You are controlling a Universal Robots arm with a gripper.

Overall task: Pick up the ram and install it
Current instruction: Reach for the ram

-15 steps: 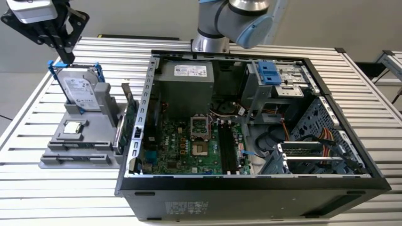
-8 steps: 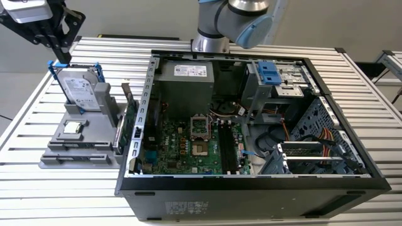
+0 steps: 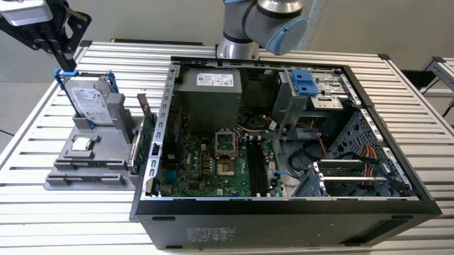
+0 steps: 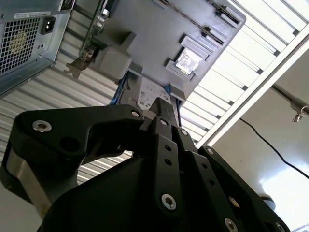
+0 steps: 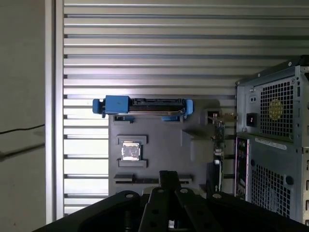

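My gripper (image 3: 65,62) hangs high at the exterior view's upper left, over the far end of the grey parts holder (image 3: 91,169). Its black fingers (image 4: 162,107) are pressed together and I see nothing between them. In the first wrist view the fingertips (image 5: 169,177) hang over the holder's front slot (image 5: 149,180), which looks thin and dark. The ram is hidden; I cannot make it out in the holder or in the case. The open computer case (image 3: 284,210) lies to the exterior view's right, its motherboard (image 3: 212,164) and black memory slots (image 3: 258,166) exposed.
A silver hard drive in a blue frame (image 3: 92,102) stands upright in the holder just below the gripper. A processor chip (image 3: 84,142) lies in a holder pocket. A green card (image 3: 146,139) stands between holder and case. The arm's base (image 3: 237,48) rises behind the case on the slatted table (image 3: 64,223).
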